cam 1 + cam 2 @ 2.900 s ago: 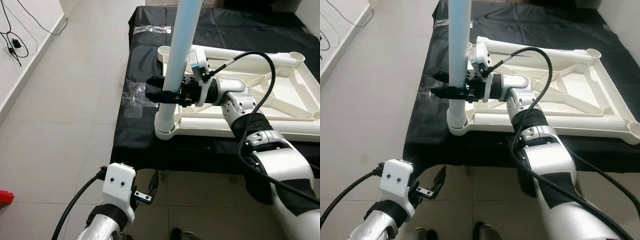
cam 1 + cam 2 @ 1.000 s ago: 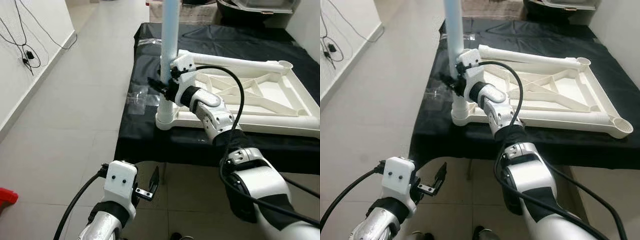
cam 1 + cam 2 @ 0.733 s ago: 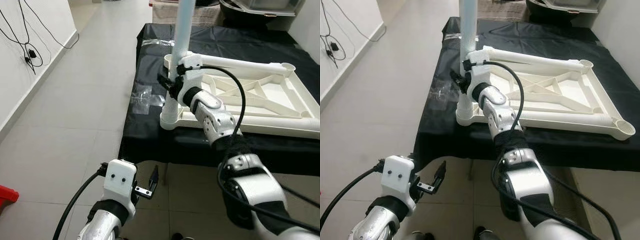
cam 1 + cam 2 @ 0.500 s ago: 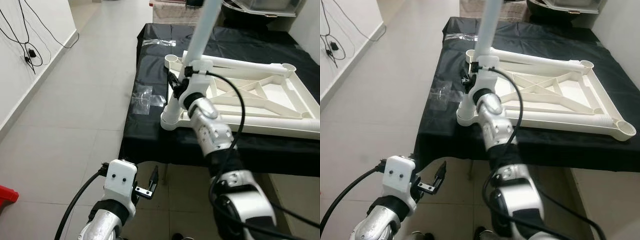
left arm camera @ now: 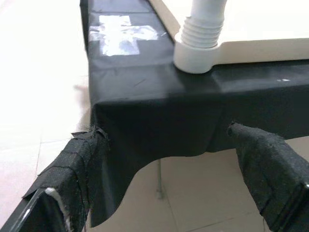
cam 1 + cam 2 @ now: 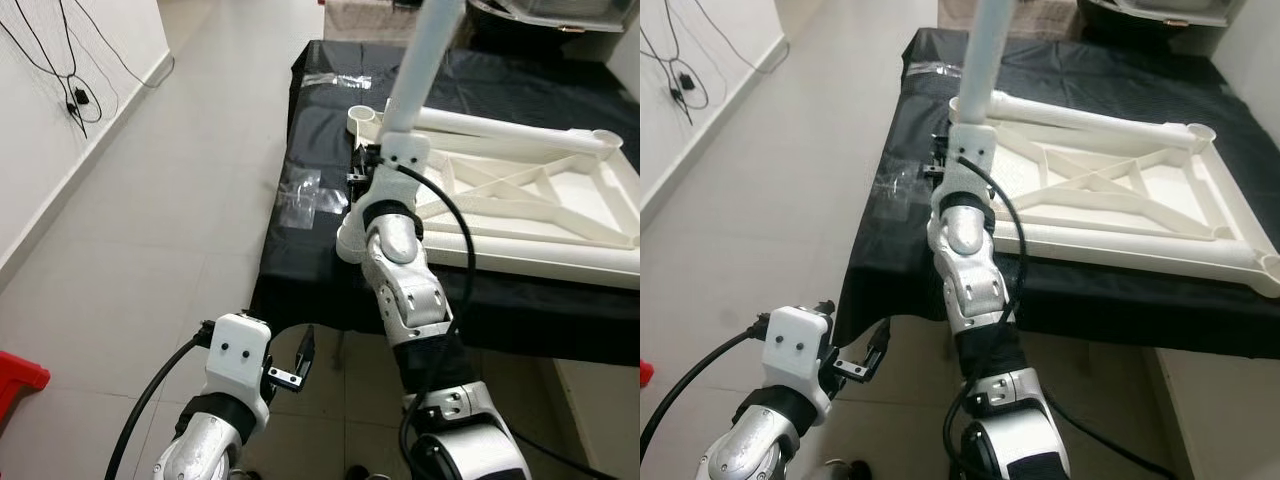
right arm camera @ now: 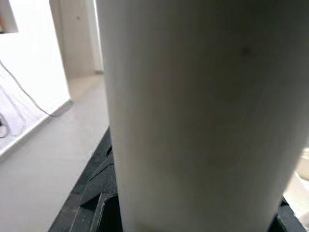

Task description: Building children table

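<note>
White plastic tubular table leg [image 6: 420, 60], tilted, stands in the upturned cream tabletop's [image 6: 530, 205] corner socket at the black-draped counter's [image 6: 320, 130] near-left corner; my right hand [image 6: 358, 178] clasps it. My left hand [image 6: 300, 358] hangs released.

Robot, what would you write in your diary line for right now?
step: fitting leg | right hand: gripping tilted white plastic table leg at corner socket | upside-down white plastic tabletop: on black cloth | left hand: open, idle
</note>
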Motion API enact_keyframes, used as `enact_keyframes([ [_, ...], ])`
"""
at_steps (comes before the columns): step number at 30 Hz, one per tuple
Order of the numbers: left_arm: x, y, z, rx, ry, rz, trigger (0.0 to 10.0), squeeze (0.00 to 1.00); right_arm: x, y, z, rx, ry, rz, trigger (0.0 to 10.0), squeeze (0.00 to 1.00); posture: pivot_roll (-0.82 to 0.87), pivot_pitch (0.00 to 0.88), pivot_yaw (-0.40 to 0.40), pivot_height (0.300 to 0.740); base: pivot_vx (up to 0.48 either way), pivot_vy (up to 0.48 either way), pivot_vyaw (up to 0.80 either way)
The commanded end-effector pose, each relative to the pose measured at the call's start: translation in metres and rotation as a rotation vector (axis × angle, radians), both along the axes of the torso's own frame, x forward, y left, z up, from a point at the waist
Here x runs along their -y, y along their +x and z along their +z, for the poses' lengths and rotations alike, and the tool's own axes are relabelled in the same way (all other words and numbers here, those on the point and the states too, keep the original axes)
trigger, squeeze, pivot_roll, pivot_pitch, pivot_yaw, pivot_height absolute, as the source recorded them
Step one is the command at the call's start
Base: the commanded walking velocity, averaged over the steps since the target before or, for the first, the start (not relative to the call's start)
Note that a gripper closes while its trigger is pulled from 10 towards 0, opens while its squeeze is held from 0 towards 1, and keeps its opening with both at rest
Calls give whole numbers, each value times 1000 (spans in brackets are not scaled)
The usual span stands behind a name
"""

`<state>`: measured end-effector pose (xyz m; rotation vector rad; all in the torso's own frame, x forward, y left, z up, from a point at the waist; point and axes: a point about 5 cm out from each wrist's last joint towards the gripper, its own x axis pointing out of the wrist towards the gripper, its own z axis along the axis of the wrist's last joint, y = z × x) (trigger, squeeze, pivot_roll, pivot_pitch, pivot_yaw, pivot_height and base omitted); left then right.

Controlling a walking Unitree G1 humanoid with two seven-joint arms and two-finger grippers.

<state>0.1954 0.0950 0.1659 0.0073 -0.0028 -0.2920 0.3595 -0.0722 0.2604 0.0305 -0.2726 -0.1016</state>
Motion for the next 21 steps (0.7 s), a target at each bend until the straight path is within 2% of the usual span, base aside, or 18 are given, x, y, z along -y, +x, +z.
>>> enact_keyframes([
  [1,1,-1,-6,-25,2,-11,10000,0,3,-2,-23,-104,-2,-96,10000,0,78,223,-61,740,0,0,0],
  [4,1,-2,-6,-25,1,-9,10000,0,0,-4,-21,-117,14,-145,10000,0,78,225,-63,740,0,0,0],
  [8,1,-2,-6,-24,-2,-8,10000,0,-7,-5,-12,-129,92,-176,10000,0,78,223,-64,740,0,0,0],
  [13,1,-2,-6,-23,-6,-5,10000,0,-4,-4,1,-100,124,-183,10000,0,77,222,-65,740,0,0,0],
  [16,1,-1,-6,-27,-14,0,10000,0,-2,-3,33,34,194,-96,10000,0,76,217,-66,740,0,0,0],
  [17,0,0,-6,-28,-20,4,10000,0,-1,-5,50,131,191,-39,10000,0,76,215,-67,740,0,0,0],
  [18,0,0,-6,-28,-20,4,10000,0,-1,-5,50,131,191,-39,10000,0,76,215,-67,740,0,0,0],
  [21,-1,4,-5,-27,-23,16,10000,0,-1,-11,75,266,197,70,10000,0,77,209,-68,740,0,0,0],
])
